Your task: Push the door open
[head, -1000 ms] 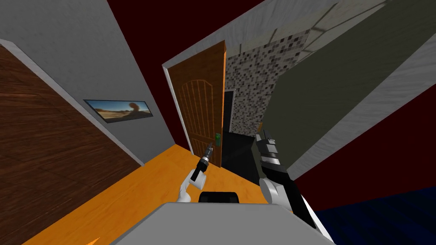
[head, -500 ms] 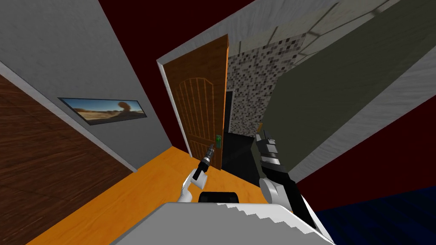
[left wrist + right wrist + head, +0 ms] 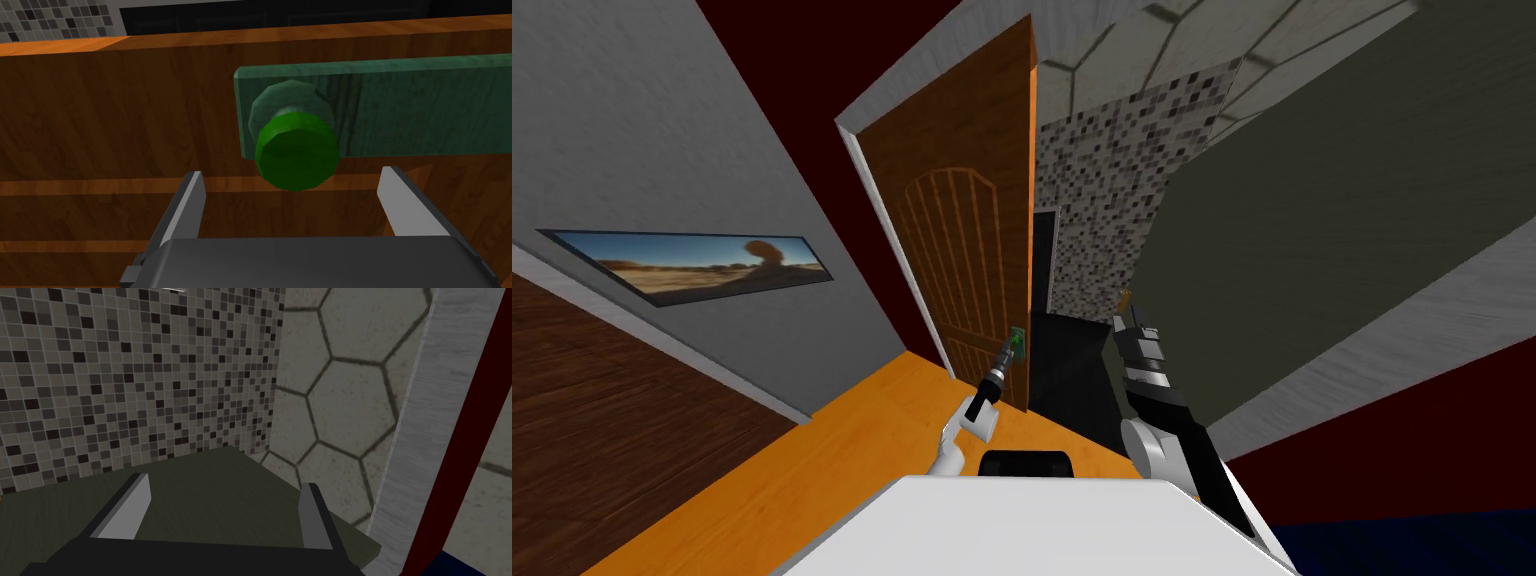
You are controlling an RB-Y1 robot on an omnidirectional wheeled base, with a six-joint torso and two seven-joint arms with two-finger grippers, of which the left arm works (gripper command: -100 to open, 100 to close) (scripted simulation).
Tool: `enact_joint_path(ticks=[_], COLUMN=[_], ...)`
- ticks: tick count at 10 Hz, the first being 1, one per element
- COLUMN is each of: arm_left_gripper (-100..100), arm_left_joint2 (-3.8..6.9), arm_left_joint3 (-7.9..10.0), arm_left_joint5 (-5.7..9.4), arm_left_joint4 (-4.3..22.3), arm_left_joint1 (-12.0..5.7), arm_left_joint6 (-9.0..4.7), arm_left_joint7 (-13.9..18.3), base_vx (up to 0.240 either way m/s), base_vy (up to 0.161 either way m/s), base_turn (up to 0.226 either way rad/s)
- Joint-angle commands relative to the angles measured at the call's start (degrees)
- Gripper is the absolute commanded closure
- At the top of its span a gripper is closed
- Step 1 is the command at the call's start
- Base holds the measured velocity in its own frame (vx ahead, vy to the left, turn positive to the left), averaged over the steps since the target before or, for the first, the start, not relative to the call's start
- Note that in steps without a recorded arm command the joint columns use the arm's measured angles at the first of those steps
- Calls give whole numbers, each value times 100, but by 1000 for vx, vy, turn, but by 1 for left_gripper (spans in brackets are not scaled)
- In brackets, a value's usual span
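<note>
A brown wooden door (image 3: 957,230) with an arched panel stands partly open ahead of me, its free edge facing me. It carries a green knob (image 3: 296,150) on a dark green plate (image 3: 400,107); the same knob (image 3: 1019,343) is small in the head view. My left gripper (image 3: 1006,352) is right at the door's face just short of the knob, and in the left wrist view it (image 3: 292,195) stands open with nothing between its fingers. My right gripper (image 3: 1129,312) is raised to the right of the gap and it (image 3: 222,500) is open and empty.
Beyond the door lies a room with a mosaic tiled wall (image 3: 1102,190) and a black area (image 3: 1057,350) low down. A dark olive wall (image 3: 1312,220) flanks the right. The grey wall at left holds a landscape picture (image 3: 692,262). The floor (image 3: 842,450) is orange.
I have moved closer and turned; the door looms larger and has swung a little further open. My left gripper has come up to the knob.
</note>
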Motion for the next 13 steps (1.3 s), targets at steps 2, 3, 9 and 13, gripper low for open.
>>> enact_joint_path(ticks=[2,3,9,13], arm_left_gripper=[-100,-100,100,100], arm_left_joint2=[-59,-48,-48,5], arm_left_joint3=[50,40,40,252], arm_left_joint5=[3,2,2,21], arm_left_joint4=[115,94,94,162], arm_left_joint1=[-54,-47,-47,-141], arm_left_joint6=[-48,-34,-34,-26], arm_left_joint7=[-12,-10,-10,-57], base_vx=[190,86,-8,136], base_vy=[-73,-25,3,-85], base_turn=[-21,1,-4,41])
